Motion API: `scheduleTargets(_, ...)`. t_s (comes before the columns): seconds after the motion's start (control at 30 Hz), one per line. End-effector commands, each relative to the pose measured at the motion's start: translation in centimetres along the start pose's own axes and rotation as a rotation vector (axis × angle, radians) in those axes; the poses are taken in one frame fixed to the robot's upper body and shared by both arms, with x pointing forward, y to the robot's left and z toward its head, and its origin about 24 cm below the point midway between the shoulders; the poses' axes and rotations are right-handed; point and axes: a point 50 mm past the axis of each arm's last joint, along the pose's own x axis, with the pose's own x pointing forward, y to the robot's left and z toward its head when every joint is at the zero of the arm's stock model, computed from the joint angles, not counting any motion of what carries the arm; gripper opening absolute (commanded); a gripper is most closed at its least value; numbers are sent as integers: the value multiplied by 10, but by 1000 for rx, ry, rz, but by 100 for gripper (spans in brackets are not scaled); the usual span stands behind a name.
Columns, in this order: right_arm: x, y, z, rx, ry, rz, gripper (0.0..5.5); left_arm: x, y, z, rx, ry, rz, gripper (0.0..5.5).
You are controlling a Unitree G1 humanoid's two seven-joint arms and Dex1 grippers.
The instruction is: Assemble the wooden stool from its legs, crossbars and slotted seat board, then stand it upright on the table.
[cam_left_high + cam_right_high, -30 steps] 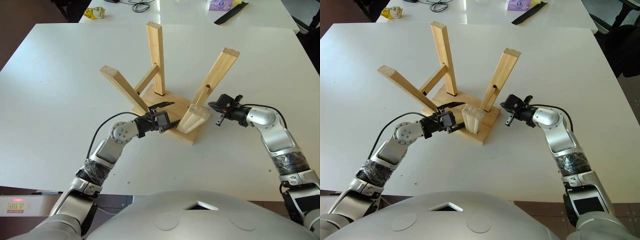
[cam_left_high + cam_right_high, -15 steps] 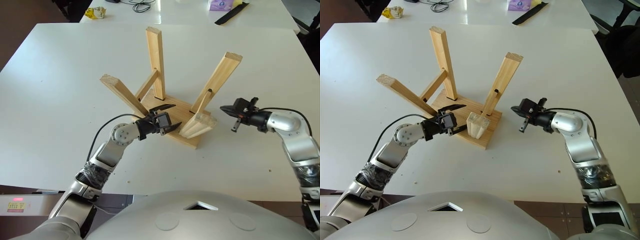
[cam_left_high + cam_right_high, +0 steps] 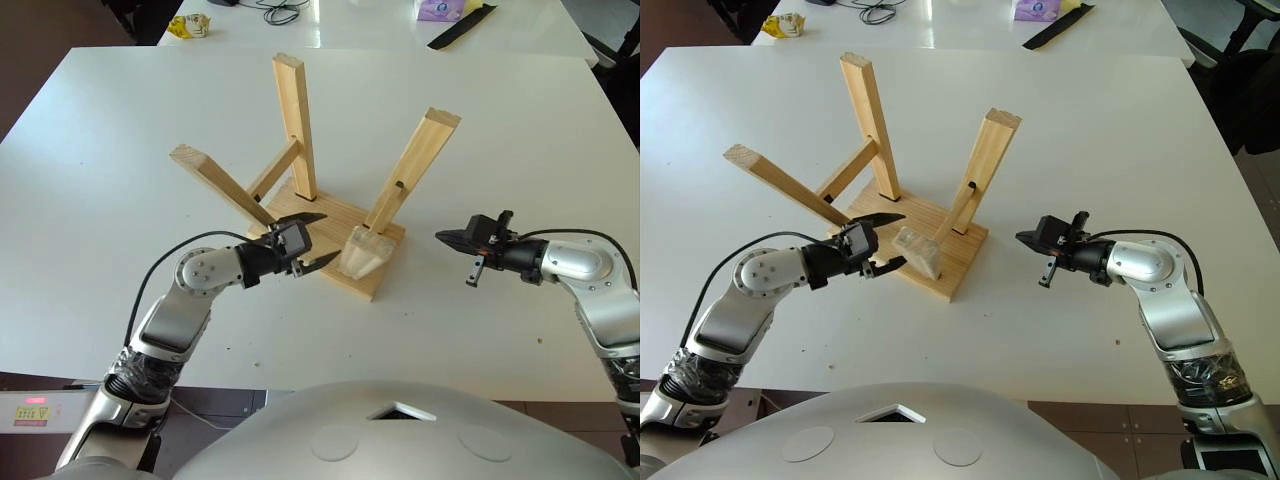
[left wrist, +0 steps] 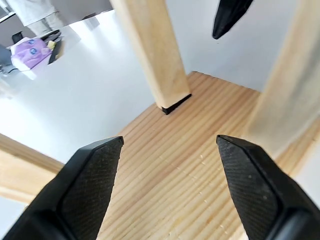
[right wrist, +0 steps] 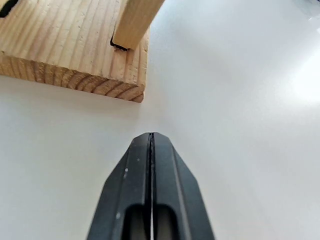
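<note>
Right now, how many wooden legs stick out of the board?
4: a tall back leg, a right leg, a left leg leaning outward, and a near leg.

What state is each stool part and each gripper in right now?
Stool: upside down, not yet stood upright.
Seat board: lying flat on the table.
Legs: four set in the board, pointing up and splayed outward.
Crossbar: joining two legs on the robot's left.
Left gripper: open, empty, at the board's near edge.
Right gripper: shut, empty, clear of the stool.
</note>
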Motion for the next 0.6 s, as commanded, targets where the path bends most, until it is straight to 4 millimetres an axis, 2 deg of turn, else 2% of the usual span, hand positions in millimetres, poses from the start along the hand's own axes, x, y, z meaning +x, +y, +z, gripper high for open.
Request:
scheduleTargets(0.03, 1, 7, 1, -5, 8, 5, 0, -14, 2, 12, -124, -52, 5, 329)
scheduleTargets(0.13, 2, 8, 1, -1, 5, -3, 0, -24, -3, 14, -187, -46, -74, 285)
scheduleTargets(0.23, 2, 10, 2, 2, -1, -2, 0, -42, -14, 13, -269, -3, -223, 235)
scheduleTargets(0.3, 2, 12, 2, 4, -1, -6, 0, -59, -23, 8, -311, 42, -341, 228)
scheduleTargets(0.4, 3, 14, 3, 9, -2, -9, 0, -83, -25, -2, -361, 125, -416, 228)
scheduleTargets(0.5, 2, 18, 2, 19, 3, -12, 0, -108, -7, -24, -290, 275, -352, 228)
scheduleTargets(0.6, 1, 29, 1, 24, 6, 24, 0, -119, 30, -48, -166, 385, -131, 228)
